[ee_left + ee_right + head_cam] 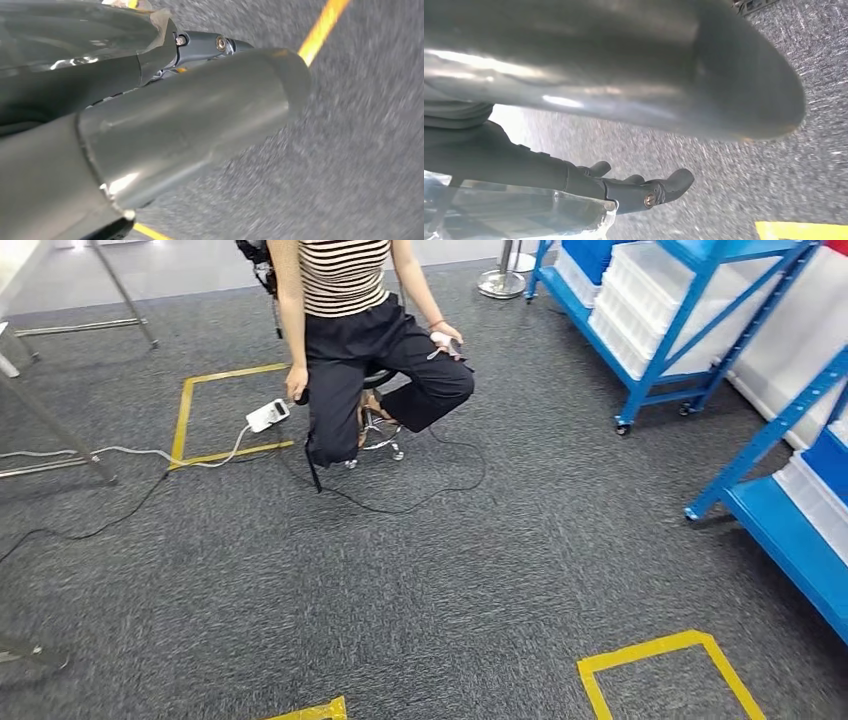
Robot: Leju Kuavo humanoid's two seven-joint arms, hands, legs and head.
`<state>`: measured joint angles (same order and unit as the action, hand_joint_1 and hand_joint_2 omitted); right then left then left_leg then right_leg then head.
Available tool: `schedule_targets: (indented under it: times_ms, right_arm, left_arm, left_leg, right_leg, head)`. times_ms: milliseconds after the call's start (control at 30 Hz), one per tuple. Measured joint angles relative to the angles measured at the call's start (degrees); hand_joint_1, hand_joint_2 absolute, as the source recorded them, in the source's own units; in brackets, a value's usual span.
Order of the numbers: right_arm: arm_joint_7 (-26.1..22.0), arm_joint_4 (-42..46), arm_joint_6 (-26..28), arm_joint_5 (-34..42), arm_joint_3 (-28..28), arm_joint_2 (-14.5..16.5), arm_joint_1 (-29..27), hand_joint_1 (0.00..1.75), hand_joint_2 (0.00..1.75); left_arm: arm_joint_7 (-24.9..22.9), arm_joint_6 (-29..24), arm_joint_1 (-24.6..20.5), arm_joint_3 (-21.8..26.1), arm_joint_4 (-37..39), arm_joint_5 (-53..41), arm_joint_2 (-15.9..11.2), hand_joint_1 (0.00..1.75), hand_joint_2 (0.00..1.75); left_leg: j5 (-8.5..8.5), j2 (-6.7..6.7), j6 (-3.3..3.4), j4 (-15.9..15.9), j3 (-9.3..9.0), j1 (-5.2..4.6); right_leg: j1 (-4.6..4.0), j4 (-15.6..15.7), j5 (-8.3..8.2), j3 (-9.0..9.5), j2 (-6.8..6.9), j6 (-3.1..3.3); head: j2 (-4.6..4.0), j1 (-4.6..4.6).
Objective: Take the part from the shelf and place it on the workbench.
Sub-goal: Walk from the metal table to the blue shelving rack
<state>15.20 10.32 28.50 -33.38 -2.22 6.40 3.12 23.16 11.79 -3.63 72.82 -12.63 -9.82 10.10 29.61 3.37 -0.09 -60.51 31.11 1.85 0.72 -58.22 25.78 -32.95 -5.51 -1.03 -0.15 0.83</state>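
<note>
Two blue shelves stand on the right of the head view, the far shelf [660,350] carrying white bins [640,290] and the near shelf [790,530] cut off by the picture's edge. I cannot make out any single part on them. My left hand [190,125] hangs over the grey carpet with nothing in it, its thick thumb lying along a dark finger [210,45]. My right hand [599,75] also hangs over the carpet, its dark fingers [649,192] stretched out and holding nothing.
A person [360,330] sits on a stool straight ahead, with a white power strip [267,415] and cables [400,505] on the floor around them. Metal table legs [60,430] stand at the left. Yellow tape squares [670,670] mark the carpet.
</note>
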Motion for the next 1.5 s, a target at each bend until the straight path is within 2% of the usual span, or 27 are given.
schedule_targets:
  times_ms: [33, 100, 133, 200, 267, 333, 367, 400, 467, 533, 567, 633, 700, 767, 833, 867, 900, 933, 1000, 1067, 1133, 1200, 1267, 1333, 1367, 1433, 1500]
  right_arm:
    - [-0.1, 0.0, 0.2, 0.4, -0.3, 0.0, 0.0, 0.0, 0.0]
    - [-0.3, 0.0, 0.6, 1.1, -1.0, 0.0, -0.2, 0.0, 0.0]
    - [-0.4, 0.0, 0.8, 1.5, -1.4, -0.1, -0.4, 0.0, 0.0]
    - [-0.5, 0.0, 1.2, 2.0, -2.0, -0.1, -0.6, 0.0, 0.0]
    - [-0.6, 0.0, 1.4, 2.3, -2.6, -0.1, -0.5, 0.0, 0.0]
    - [-0.6, 0.0, 1.5, 2.4, -3.0, -0.1, -0.6, 0.0, 0.0]
    - [-0.6, 0.0, 1.5, 2.5, -3.2, -0.1, -0.7, 0.0, 0.0]
    - [-0.6, 0.0, 1.5, 2.5, -3.4, -0.1, -0.8, 0.0, 0.0]
    - [-0.6, 0.0, 1.6, 2.5, -3.7, -0.1, -0.8, 0.0, 0.0]
    - [-0.7, 0.0, 1.7, 2.6, -3.9, 0.0, -0.6, 0.0, 0.0]
    - [-0.8, 0.0, 1.8, 2.7, -4.0, 0.0, -0.5, 0.0, 0.0]
    - [-0.9, 0.0, 2.0, 2.9, -4.2, 0.0, -0.6, 0.0, 0.0]
    - [-1.1, 0.0, 2.2, 3.0, -4.5, -0.1, -0.6, 0.0, 0.0]
    - [-1.4, 0.0, 2.3, 3.0, -4.8, 0.0, -0.6, 0.0, 0.0]
    - [-1.5, 0.0, 2.4, 3.1, -5.0, 0.1, -0.6, 0.0, 0.0]
    - [-1.5, 0.0, 2.4, 3.1, -5.1, 0.1, -0.7, 0.0, 0.0]
    - [-1.5, 0.0, 2.4, 3.1, -5.2, 0.1, -0.7, 0.0, 0.0]
    - [-1.5, 0.0, 2.4, 3.1, -5.3, 0.1, -0.8, 0.0, 0.0]
    - [-1.5, 0.0, 2.4, 3.2, -5.4, 0.1, -0.8, 0.0, 0.0]
    - [-1.5, 0.0, 2.4, 3.2, -5.4, 0.2, -0.7, 0.0, 0.0]
    - [-1.5, 0.0, 2.5, 3.2, -5.5, 0.2, -0.9, 0.0, 0.0]
    - [-1.5, 0.0, 2.5, 3.2, -5.5, 0.2, -1.0, 0.0, 0.0]
    - [-1.5, 0.0, 2.6, 3.2, -5.5, 0.2, -0.9, 0.0, 0.0]
    - [-1.5, 0.0, 2.6, 3.2, -5.6, 0.2, -0.8, 0.0, 0.0]
    - [-1.5, 0.0, 2.6, 3.2, -5.6, 0.2, -0.8, 0.0, 0.0]
    - [-1.5, 0.0, 2.6, 3.2, -5.7, 0.2, -0.9, 0.0, 0.0]
    - [-1.5, 0.0, 2.6, 3.2, -5.7, 0.2, -0.8, 0.0, 0.0]
  left_arm:
    - [-0.2, 0.4, 0.0, -0.2, 0.0, -0.4, -0.1, 0.0, 0.0]
    - [-0.5, 1.1, -0.1, -0.6, 0.0, -1.2, -0.2, 0.0, 0.0]
    - [-0.7, 1.3, -0.2, -0.9, 0.0, -1.6, -0.2, 0.0, 0.0]
    - [-0.9, 1.8, -0.2, -1.4, 0.0, -2.0, -0.5, 0.0, 0.0]
    - [-1.0, 2.1, -0.1, -1.6, 0.0, -2.3, -0.8, 0.0, 0.0]
    - [-1.0, 2.1, 0.0, -1.9, 0.0, -2.5, -0.9, 0.0, 0.0]
    - [-1.1, 2.2, 0.0, -2.0, 0.0, -2.6, -1.0, 0.0, 0.0]
    - [-1.1, 2.2, -0.1, -2.1, 0.0, -2.6, -1.0, 0.0, 0.0]
    - [-1.1, 2.3, -0.1, -2.5, 0.0, -2.6, -1.1, 0.0, 0.0]
    - [-1.1, 2.5, 0.0, -2.7, 0.0, -2.7, -1.2, 0.0, 0.0]
    - [-1.1, 2.6, -0.1, -2.8, 0.0, -2.7, -1.2, 0.0, 0.0]
    - [-1.1, 2.9, -0.3, -2.9, 0.0, -2.7, -1.2, 0.0, 0.0]
    - [-1.2, 3.2, -0.4, -3.0, 0.0, -2.8, -1.3, 0.0, 0.0]
    - [-1.3, 3.2, -0.2, -3.0, 0.1, -2.9, -1.3, 0.0, 0.0]
    - [-1.4, 3.2, 0.0, -3.0, 0.1, -2.9, -1.3, 0.0, 0.0]
    - [-1.4, 3.2, 0.0, -3.0, 0.1, -3.0, -1.4, 0.0, 0.0]
    - [-1.4, 3.2, 0.0, -3.0, 0.1, -3.0, -1.4, 0.0, 0.0]
    - [-1.4, 3.2, 0.0, -3.0, 0.1, -3.0, -1.5, 0.0, 0.0]
    - [-1.5, 3.2, -0.1, -3.0, 0.1, -3.1, -1.5, 0.0, 0.0]
    - [-1.5, 3.2, -0.2, -3.1, 0.1, -3.2, -1.6, 0.0, 0.0]
    - [-1.5, 3.2, -0.3, -3.1, 0.1, -3.2, -1.6, 0.0, 0.0]
    - [-1.5, 3.2, -0.3, -3.1, 0.1, -3.2, -1.5, 0.0, 0.0]
    - [-1.5, 3.2, -0.3, -3.1, 0.1, -3.2, -1.6, 0.0, 0.0]
    - [-1.5, 3.1, -0.1, -3.0, 0.1, -3.2, -1.6, 0.0, 0.0]
    - [-1.5, 3.1, -0.1, -3.0, 0.1, -3.2, -1.6, 0.0, 0.0]
    - [-1.5, 3.1, -0.2, -3.0, 0.2, -3.2, -1.5, 0.0, 0.0]
    - [-1.5, 3.1, -0.2, -3.0, 0.2, -3.2, -1.5, 0.0, 0.0]
  left_leg:
    - [-0.18, 0.51, 0.08, 1.2, -0.42, -0.13]
    - [-0.39, -0.44, 0.66, 1.5, -0.42, -0.55]
    - [-0.68, -1.07, 1.11, 1.8, -0.46, -0.64]
    - [-1.28, -2.52, 2.07, 2.5, -0.47, -0.61]
    - [-1.42, -4.16, 2.45, 2.6, -0.33, -0.85]
    - [-1.39, -5.79, 2.47, 2.6, -0.22, -1.09]
    - [-1.37, -6.5, 2.44, 2.6, -0.22, -1.13]
    - [-1.32, -7.17, 2.37, 2.6, -0.26, -1.13]
    - [-1.04, -8.46, 1.96, 2.5, -0.52, -1.28]
    - [-0.61, -9.59, 1.27, 2.4, -0.96, -1.54]
    - [-0.44, -10.18, 0.9, 2.4, -1.23, -1.58]
    - [-0.08, -10.57, 0.12, 2.5, -1.83, -1.21]
    - [1.84, -7.81, -0.56, 0.1, -1.2, -0.86]
    - [5.48, -4.46, -0.76, -6.3, 1.74, -0.74]
    - [7.6, -3.56, -0.75, -12.4, 4.98, -0.74]
    - [7.06, -3.41, -0.67, -13.0, 5.6, -0.74]
    - [5.4, -3.26, -0.53, -11.4, 5.2, -0.74]
    - [3.04, -2.89, -0.34, -8.1, 3.88, -0.71]
    - [-0.35, -0.65, 0.04, -1.0, 0.89, -0.62]
    - [-1.04, 0.74, 0.34, 1.9, -0.23, -0.78]
    - [-1.32, -0.28, 0.88, 2.3, -0.32, -1.05]
    - [-1.76, -1.59, 1.7, 3.0, -0.56, -1.05]
    - [-1.98, -3.12, 2.25, 3.3, -0.59, -1.05]
    - [-1.95, -4.83, 2.4, 3.3, -0.46, -1.12]
    - [-1.93, -5.63, 2.39, 3.3, -0.43, -1.12]
    - [-1.81, -7.01, 2.23, 3.3, -0.52, -1.02]
    - [-1.43, -8.3, 1.65, 3.1, -0.87, -1.14]
  right_leg:
    - [-0.08, 0.0, -0.12, -0.27, -0.51, -0.3]
    - [-0.01, 0.2, -0.52, -0.81, -1.53, -1.14]
    - [0.04, 0.1, -0.49, -1.16, -1.3, -1.45]
    - [-0.08, -2.9, 1.2, -2.9, 1.04, -1.43]
    - [-0.11, -10.2, 4.78, -6.38, 3.84, -0.91]
    - [-0.01, -15.9, 6.87, -8.84, 4.66, -1.08]
    - [0.04, -15.7, 6.62, -8.48, 4.88, -1.47]
    - [0.11, -13.2, 5.63, -6.9, 5.3, -1.96]
    - [0.14, -5.0, 3.04, -2.17, 7.97, -2.64]
    - [-0.01, -0.3, 1.52, 0.49, 10.12, -2.22]
    - [-0.2, 0.1, 1.28, 0.52, 10.13, -1.77]
    - [-0.08, 0.3, 1.08, 0.56, 8.64, -0.84]
    - [0.32, 0.7, 0.78, 0.98, 7.21, -0.01]
    - [0.34, 0.7, 0.62, 1.12, 5.76, 0.53]
    - [0.07, 0.7, 0.61, 1.1, 4.13, 0.76]
    - [-0.01, 0.7, 0.6, 1.14, 3.28, 0.81]
    - [-0.05, 0.6, 0.61, 1.21, 2.43, 0.8]
    - [-0.06, 0.6, 0.61, 1.31, 1.58, 0.79]
    - [-0.15, 0.5, 0.61, 1.28, 0.07, 0.65]
    - [-0.12, 0.4, 0.44, 0.89, -1.04, 0.16]
    - [-0.01, 0.5, 0.23, 0.32, -1.89, -0.59]
    - [-0.12, -1.2, 1.13, -0.88, 0.07, -0.95]
    - [-0.17, -6.9, 3.9, -3.8, 3.34, -0.67]
    - [-0.06, -14.1, 6.6, -7.31, 4.5, -0.61]
    - [0.04, -15.7, 6.92, -8.0, 4.74, -0.92]
    - [0.32, -12.4, 5.24, -6.0, 5.51, -1.95]
    - [0.47, -4.2, 2.54, -1.43, 8.68, -2.65]
  head:
    - [0.0, -0.03]
    - [0.0, -0.05]
    - [0.0, -0.05]
    - [0.0, -0.38]
    - [0.0, -0.7]
    - [0.0, -0.73]
    - [0.0, -0.77]
    - [0.0, -0.8]
    - [0.0, -0.89]
    - [0.0, -0.79]
    - [0.0, -0.72]
    - [0.0, -0.58]
    - [0.0, -0.4]
    - [0.0, -0.21]
    - [0.0, -0.22]
    - [0.0, -0.22]
    - [0.0, -0.22]
    - [0.0, -0.21]
    - [0.0, -0.25]
    - [0.0, -0.29]
    - [0.0, -0.26]
    - [0.0, -0.38]
    - [0.0, -0.62]
    - [0.0, -0.75]
    - [0.0, -0.77]
    - [0.0, -0.78]
    - [0.0, -0.88]
